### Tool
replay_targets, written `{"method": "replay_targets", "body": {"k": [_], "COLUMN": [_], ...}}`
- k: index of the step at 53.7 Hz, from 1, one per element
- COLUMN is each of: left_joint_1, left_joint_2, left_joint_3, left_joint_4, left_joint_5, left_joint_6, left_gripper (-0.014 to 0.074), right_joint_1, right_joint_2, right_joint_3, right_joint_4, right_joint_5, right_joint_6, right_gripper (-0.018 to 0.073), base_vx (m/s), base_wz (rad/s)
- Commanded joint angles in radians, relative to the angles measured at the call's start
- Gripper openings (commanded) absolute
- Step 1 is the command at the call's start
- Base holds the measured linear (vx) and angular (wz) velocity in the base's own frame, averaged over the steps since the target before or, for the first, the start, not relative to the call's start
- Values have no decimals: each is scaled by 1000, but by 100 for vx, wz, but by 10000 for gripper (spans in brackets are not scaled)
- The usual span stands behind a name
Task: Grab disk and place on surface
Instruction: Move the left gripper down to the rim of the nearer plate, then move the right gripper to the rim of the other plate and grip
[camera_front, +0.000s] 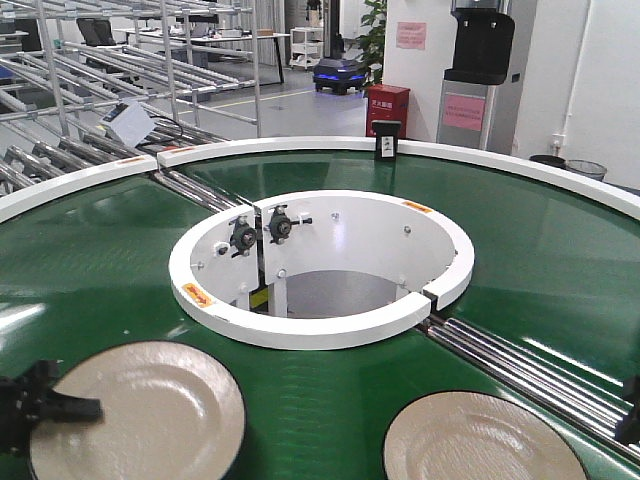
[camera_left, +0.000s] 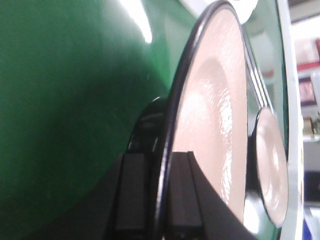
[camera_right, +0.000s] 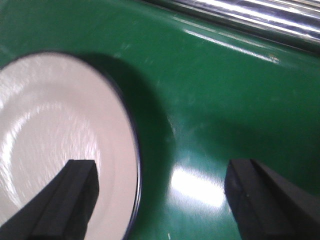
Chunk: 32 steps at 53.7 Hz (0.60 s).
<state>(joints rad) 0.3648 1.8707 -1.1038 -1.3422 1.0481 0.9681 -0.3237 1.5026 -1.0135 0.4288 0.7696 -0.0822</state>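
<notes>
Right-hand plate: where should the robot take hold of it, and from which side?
Its thin rim on the right edge, coming from the right. The plate lies flat on the green belt, too wide to span, and the open right hand hangs there, one finger over the plate, one over the belt.

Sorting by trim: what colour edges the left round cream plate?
Round cream plate has a thin black rim; clearest in left wrist view.
</notes>
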Motion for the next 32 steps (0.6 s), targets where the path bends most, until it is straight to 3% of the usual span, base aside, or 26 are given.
{"method": "replay_targets", "body": {"k": [1, 6, 9, 14, 32], "left_joint_1": [23, 31, 31, 31, 31], "left_joint_2": [-100, -124, -134, -134, -134], "left_joint_3": [-25, -25, -25, -25, -25], "left_joint_4": [-110, -110, -110, -118, -128], "left_joint_5": [83, 77, 78, 90, 98], "left_joint_6": [-17, -17, -17, -17, -17], "left_gripper": [-4, -4, -4, -4, -4], "right_joint_1": [-73, -86, -84, -78, 102], "right_joint_2": [51, 125, 162, 216, 308], "right_joint_3": [-55, -54, -54, -54, -54], "right_joint_4": [266, 439, 503, 576, 545], "right_joint_5": [16, 41, 57, 60, 17], "right_joint_6": [-250, -501, -578, -637, -674], "right_gripper": [575, 575, 575, 575, 535], "base_vx": [0, 0, 0, 0, 0], "base_wz": [0, 0, 0, 0, 0]}}
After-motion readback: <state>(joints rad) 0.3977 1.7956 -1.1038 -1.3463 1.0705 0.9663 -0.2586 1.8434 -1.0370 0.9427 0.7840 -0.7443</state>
